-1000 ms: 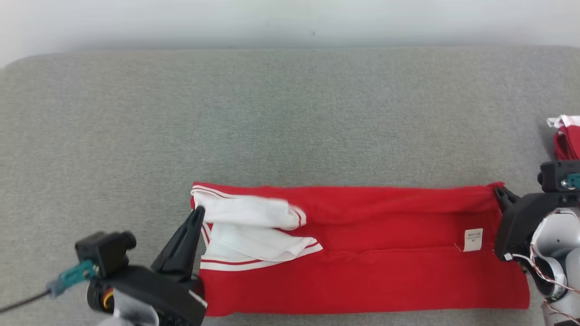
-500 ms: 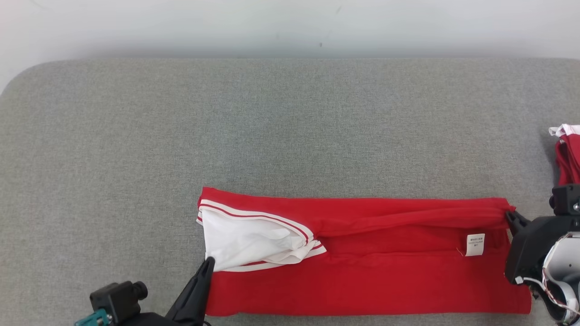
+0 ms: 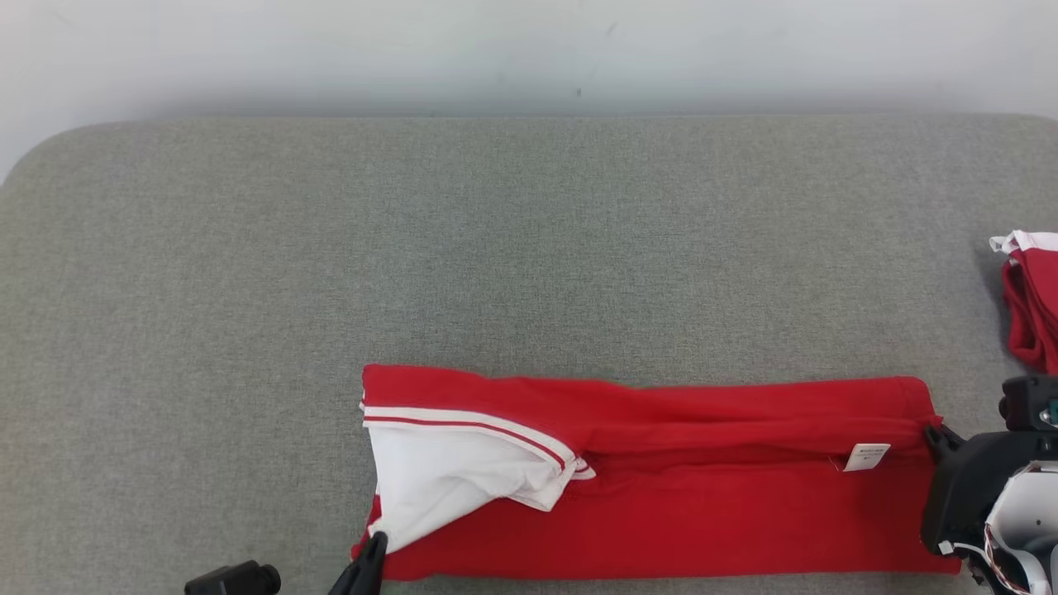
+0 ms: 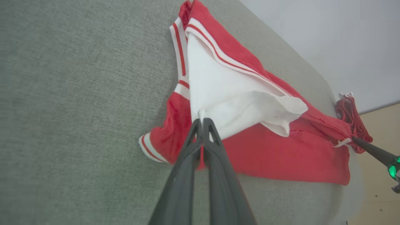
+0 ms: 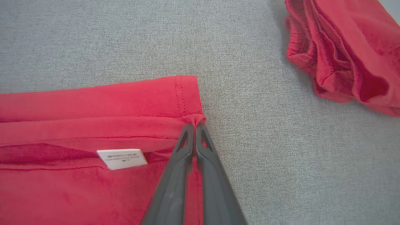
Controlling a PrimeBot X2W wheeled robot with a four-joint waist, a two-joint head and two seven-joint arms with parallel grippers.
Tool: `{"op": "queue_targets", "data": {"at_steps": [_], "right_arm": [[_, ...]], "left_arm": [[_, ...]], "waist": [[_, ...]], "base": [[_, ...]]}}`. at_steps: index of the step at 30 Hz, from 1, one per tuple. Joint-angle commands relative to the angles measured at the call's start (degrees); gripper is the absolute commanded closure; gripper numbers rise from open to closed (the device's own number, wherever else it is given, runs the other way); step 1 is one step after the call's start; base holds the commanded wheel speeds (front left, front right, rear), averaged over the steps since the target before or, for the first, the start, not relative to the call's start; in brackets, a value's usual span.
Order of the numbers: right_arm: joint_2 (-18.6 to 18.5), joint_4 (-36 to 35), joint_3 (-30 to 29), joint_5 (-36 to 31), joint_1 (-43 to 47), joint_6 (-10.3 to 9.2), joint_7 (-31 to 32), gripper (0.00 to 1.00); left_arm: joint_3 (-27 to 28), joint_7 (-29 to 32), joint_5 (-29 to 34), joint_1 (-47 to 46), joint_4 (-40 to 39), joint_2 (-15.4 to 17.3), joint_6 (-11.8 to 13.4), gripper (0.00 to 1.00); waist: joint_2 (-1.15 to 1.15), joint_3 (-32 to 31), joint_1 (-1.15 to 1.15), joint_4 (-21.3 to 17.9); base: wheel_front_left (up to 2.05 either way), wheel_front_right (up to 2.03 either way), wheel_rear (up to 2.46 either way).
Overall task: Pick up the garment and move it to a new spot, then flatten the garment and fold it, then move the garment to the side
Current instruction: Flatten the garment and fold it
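red white-trimmed knit garment (image 3: 702, 512) lies left-right across lower frame, ends clamped in left end effector (image 4: 201, 120) and right end effector (image 5: 194, 125).

Two robot arms reach in from the bottom edge of the head view. The left gripper (image 3: 374, 552) enters at lower left, showing little more than its dark tip. Its two long fingers are pressed together, pinching a white fold of the garment (image 3: 702, 512) (the left wrist view shows the cloth nipped right at the fingertips). The right gripper (image 3: 936, 431) enters at lower right, fingers pointing up and to the left, likewise closed tight on the garment's red corner. Behind it sit a black wrist housing (image 3: 971, 496) and a pale forearm (image 3: 1029, 512).
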Motion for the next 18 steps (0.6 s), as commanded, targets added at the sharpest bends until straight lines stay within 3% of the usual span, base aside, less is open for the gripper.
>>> {"op": "queue_targets", "data": {"at_steps": [1,2,11,18], "right_arm": [[0.67,0.07,-0.44,-0.28,0.54,-0.16,-0.56,0.00],[0.96,0.18,-0.75,-0.51,0.55,-0.16,-0.89,0.00],[4.47,-0.99,-4.57,-1.56,1.88,-0.16,-5.93,0.00],[10.43,-2.76,-8.51,-1.49,4.26,-0.16,-12.98,0.00]], "left_arm": [[-0.08,-0.53,1.02,-0.02,0.49,0.02,0.35,0.06],[-0.12,-0.78,1.27,-0.34,1.22,-0.11,0.50,0.00],[1.33,-6.62,13.66,-3.71,6.59,0.69,2.97,0.00],[11.30,-6.94,32.46,-1.53,2.78,-4.21,4.93,0.00]], "waist": [[0.00,-0.06,0.00,0.11],[0.00,-0.11,0.00,0.18],[0.00,-1.69,0.00,1.13],[0.00,-3.30,0.00,1.62]], "base": [[0.00,0.00,0.00],[0.00,0.00,0.00],[0.00,0.00,0.00],[0.00,0.00,0.00]]}}
